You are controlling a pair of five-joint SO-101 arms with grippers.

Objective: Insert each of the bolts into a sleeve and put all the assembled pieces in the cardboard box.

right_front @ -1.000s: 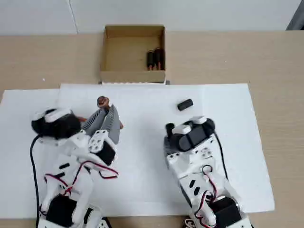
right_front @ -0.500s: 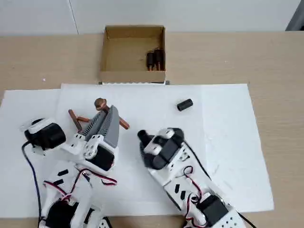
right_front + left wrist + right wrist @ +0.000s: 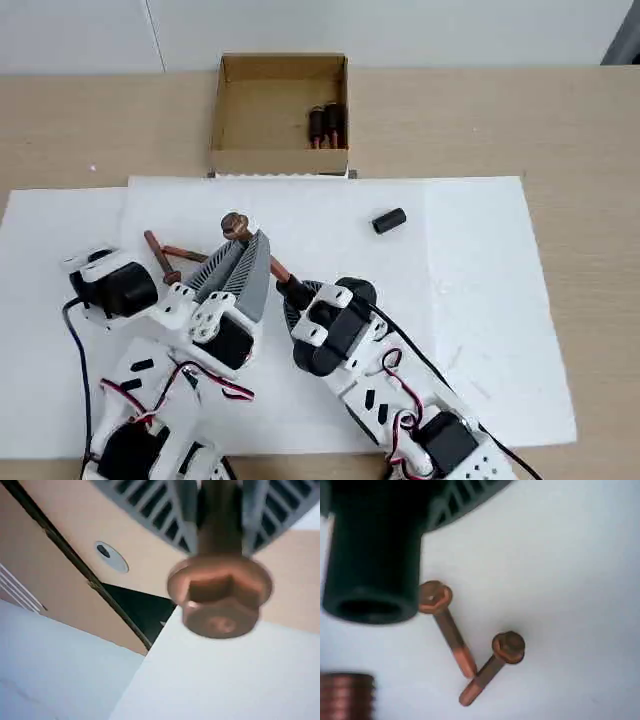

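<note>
My left gripper (image 3: pixel 246 262) is shut on a copper bolt (image 3: pixel 237 226), whose hex head (image 3: pixel 220 595) points away from the arm and whose threaded end (image 3: pixel 347 695) sticks out toward the right arm. My right gripper (image 3: pixel 298 294) is shut on a black sleeve (image 3: pixel 372 555), its open mouth close beside that threaded end, a small gap apart. Two loose bolts (image 3: pixel 163 256) (image 3: pixel 447 628) lie crossed on the white sheet left of the left gripper. Another black sleeve (image 3: pixel 389 220) lies at the sheet's upper middle. The cardboard box (image 3: pixel 232 112) holds assembled pieces (image 3: pixel 327 125).
A white sheet (image 3: pixel 470 300) covers the table's front half, with bare sheet to the right of the arms. The box stands just beyond the sheet's far edge. Both arm bases crowd the near edge.
The right arm has swung left across the sheet with the sleeve, up to the left gripper. The left gripper has shifted right and slightly nearer with its bolt.
</note>
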